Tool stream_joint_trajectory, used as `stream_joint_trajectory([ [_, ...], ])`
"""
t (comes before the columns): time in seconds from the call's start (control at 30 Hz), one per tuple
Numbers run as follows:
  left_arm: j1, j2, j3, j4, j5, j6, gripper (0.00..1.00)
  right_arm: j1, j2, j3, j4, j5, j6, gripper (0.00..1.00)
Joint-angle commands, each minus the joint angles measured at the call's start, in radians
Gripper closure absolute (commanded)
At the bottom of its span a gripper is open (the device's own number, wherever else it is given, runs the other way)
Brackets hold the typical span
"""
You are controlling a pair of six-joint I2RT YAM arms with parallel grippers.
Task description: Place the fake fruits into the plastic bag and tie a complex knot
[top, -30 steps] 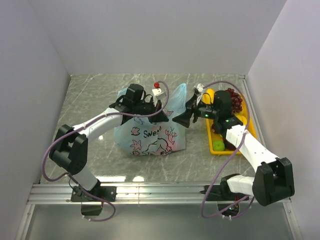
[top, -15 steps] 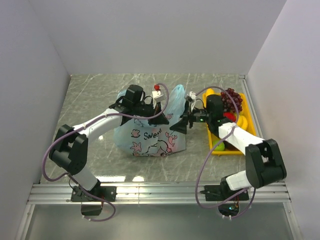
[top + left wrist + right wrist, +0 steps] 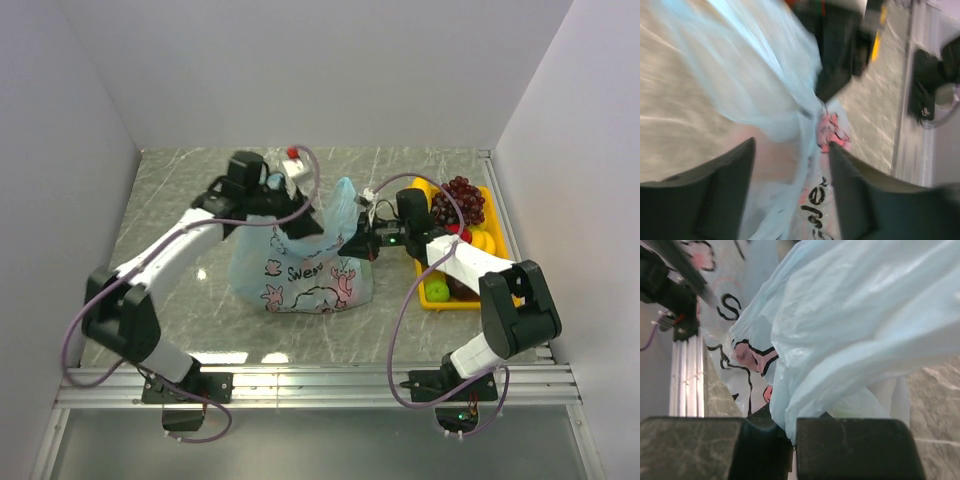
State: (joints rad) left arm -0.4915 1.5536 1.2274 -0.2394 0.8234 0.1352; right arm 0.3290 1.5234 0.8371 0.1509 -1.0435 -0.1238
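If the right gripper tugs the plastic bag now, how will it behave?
Probably floppy: the plastic bag bunches in folds where the right gripper pinches it. Thin, translucent film suggests it is light, so a tug may drag it across the table.

I see the plastic bag [image 3: 300, 275] sitting on the counter [image 3: 170, 180], its top between my left fingers [image 3: 715, 190], its side pinched in my right fingers [image 3: 850, 445], with the tray [image 3: 440, 305] behind those.
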Motion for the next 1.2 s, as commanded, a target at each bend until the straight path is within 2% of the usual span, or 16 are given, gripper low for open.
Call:
stream_joint_trajectory([
  [0.0, 0.036, -0.179, 0.162, -0.095, -0.110, 0.052, 0.24, 0.041, -0.023, 0.072, -0.195, 0.092, -0.126, 1.00],
  [0.07, 0.068, -0.257, 0.176, -0.157, -0.203, 0.035, 0.12, 0.058, -0.008, 0.092, -0.244, 0.153, -0.152, 1.00],
  [0.17, 0.134, -0.349, 0.141, -0.244, -0.291, -0.006, 0.01, 0.073, 0.026, 0.135, -0.324, 0.220, -0.181, 1.00],
  [0.27, 0.204, -0.414, 0.066, -0.366, -0.336, -0.052, 0.01, 0.087, 0.040, 0.160, -0.370, 0.261, -0.198, 1.00],
  [0.4, 0.272, -0.509, -0.058, -0.399, -0.303, -0.109, 0.01, 0.114, 0.049, 0.187, -0.433, 0.313, -0.224, 1.00],
  [0.53, 0.274, -0.563, -0.211, -0.355, -0.343, -0.128, 0.01, 0.125, 0.046, 0.200, -0.448, 0.329, -0.221, 1.00],
  [0.63, 0.274, -0.543, -0.267, -0.295, -0.409, -0.225, 0.01, 0.134, 0.032, 0.197, -0.447, 0.342, -0.221, 1.00],
  [0.7, 0.274, -0.503, -0.264, -0.276, -0.329, -0.220, 0.01, 0.142, 0.024, 0.194, -0.447, 0.352, -0.224, 1.00],
  [0.83, 0.272, -0.487, -0.305, -0.132, -0.201, -0.226, 0.01, 0.151, 0.026, 0.201, -0.456, 0.376, -0.224, 1.00],
  [0.87, 0.272, -0.484, -0.316, -0.060, -0.196, -0.233, 0.01, 0.153, 0.026, 0.203, -0.456, 0.384, -0.223, 1.00],
  [1.13, 0.271, -0.360, -0.347, 0.107, -0.020, -0.200, 0.01, 0.159, 0.027, 0.226, -0.467, 0.395, -0.201, 1.00],
  [1.17, 0.269, -0.351, -0.347, 0.109, 0.012, -0.188, 0.09, 0.157, 0.021, 0.229, -0.470, 0.393, -0.194, 1.00],
])
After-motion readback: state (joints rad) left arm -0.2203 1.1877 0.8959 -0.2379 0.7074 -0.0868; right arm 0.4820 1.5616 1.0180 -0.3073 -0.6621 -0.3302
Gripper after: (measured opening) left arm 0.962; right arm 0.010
